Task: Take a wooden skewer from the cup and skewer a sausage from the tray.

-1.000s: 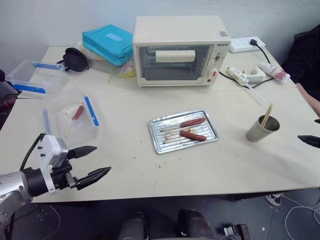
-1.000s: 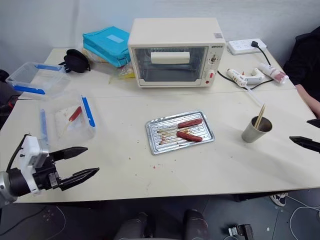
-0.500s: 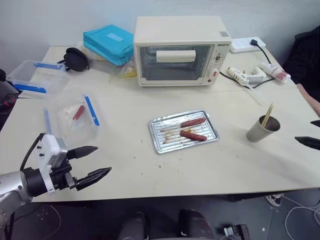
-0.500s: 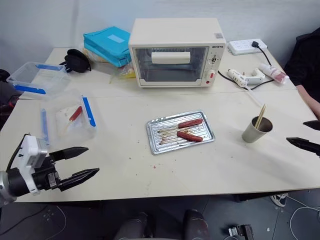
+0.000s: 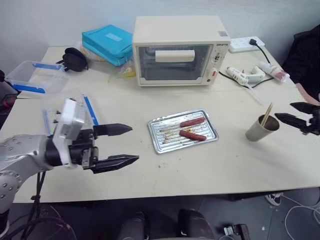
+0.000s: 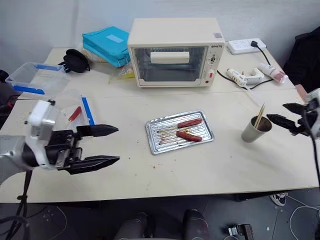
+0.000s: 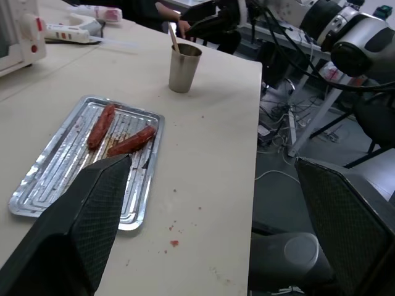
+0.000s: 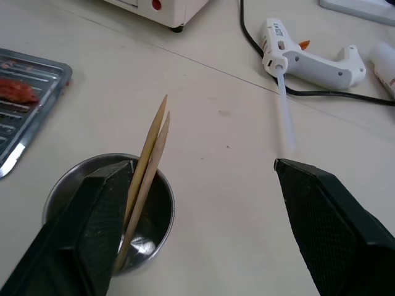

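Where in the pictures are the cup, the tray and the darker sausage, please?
cup (image 5: 258, 129): left eye view, on its outer wall.
tray (image 5: 156, 141): left eye view, on the bare ridged bottom near its left rim.
darker sausage (image 5: 193, 135): left eye view, on the middle of its length.

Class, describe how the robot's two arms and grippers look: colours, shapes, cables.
The left gripper has two black, tapered, pointed fingers on a black base, a white boxy module above it, a silver-grey rounded forearm and a black cable below. The right gripper has the same black pointed fingers.
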### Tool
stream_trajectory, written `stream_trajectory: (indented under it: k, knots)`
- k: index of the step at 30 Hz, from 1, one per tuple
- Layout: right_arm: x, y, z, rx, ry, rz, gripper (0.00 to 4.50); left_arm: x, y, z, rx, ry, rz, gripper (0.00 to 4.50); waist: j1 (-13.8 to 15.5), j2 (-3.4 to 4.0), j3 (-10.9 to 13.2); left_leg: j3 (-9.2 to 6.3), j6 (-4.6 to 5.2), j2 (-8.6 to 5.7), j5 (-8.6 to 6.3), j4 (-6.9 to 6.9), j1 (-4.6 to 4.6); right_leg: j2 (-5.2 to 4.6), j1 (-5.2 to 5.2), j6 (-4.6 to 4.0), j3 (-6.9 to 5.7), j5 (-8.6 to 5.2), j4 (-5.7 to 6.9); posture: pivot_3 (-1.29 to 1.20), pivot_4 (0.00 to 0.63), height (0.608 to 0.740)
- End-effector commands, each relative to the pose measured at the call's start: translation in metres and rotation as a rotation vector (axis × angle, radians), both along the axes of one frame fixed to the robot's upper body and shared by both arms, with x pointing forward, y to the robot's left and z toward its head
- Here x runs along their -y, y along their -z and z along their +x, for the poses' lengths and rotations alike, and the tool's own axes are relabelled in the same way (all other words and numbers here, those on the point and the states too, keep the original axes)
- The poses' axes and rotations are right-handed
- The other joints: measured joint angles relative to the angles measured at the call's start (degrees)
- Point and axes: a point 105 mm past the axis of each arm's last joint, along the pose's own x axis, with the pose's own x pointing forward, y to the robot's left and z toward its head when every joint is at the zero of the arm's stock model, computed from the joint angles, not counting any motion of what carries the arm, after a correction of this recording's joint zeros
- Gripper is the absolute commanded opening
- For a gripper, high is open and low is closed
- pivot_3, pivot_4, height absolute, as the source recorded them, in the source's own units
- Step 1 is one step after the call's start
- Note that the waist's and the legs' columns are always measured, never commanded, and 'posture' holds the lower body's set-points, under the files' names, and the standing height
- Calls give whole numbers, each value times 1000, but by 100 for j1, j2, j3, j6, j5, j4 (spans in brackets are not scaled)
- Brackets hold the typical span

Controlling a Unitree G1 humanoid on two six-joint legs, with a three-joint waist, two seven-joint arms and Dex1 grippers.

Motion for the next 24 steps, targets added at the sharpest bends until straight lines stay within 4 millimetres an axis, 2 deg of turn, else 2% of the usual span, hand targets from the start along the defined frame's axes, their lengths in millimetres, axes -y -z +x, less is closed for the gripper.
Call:
stream_trajectory:
  k: [1, 3, 5, 8, 12, 18, 24]
  knots:
    - [-7, -15, 7, 51, 14, 5, 3770, 6, -3, -1, 33, 19, 1, 4500, 3, 0, 0, 0, -1, 0, 0, -1, 0, 1, -1, 1, 0, -1, 1, 0, 150, 740]
    - [-14, -10, 9, 38, 3, 7, 3365, 9, -2, 0, 40, 26, 6, 4500, 5, 0, 0, 0, -1, 0, 1, -1, -1, 2, -2, 1, 0, -1, 0, 0, 150, 740]
    - [-17, -6, 10, 30, 1, -3, 2745, 10, -1, 1, 47, 26, 9, 4500, 9, -1, 0, -1, -1, 0, 1, 1, -2, 2, 0, 2, 0, -1, -1, 0, 150, 740]
    - [-17, -9, 8, 40, 6, -6, 2745, 9, -3, 4, 56, 16, 8, 4500, 33, -1, 0, -3, 2, -5, 2, 2, -5, 0, 0, 4, -1, 0, 0, 0, 150, 740]
    - [-16, -22, 0, 60, 3, 29, 2745, 6, -2, 5, 59, 5, 18, 4500, 25, -1, 0, -4, 3, -5, 2, 1, -6, 0, 0, 6, -1, 1, -1, 0, 150, 740]
    - [-10, -29, -11, 62, 17, 14, 2745, 6, 0, 7, 63, 5, 29, 4500, 20, -2, 1, -5, 3, -5, 3, 1, -6, 0, 1, 7, -2, 0, -1, 0, 150, 740]
    - [-6, -30, -13, 67, 40, 9, 2745, 7, -1, 10, 72, 12, 33, 4500, 17, -2, 1, -5, 3, -5, 3, 1, -5, 0, 1, 7, -2, 0, -1, 0, 150, 740]
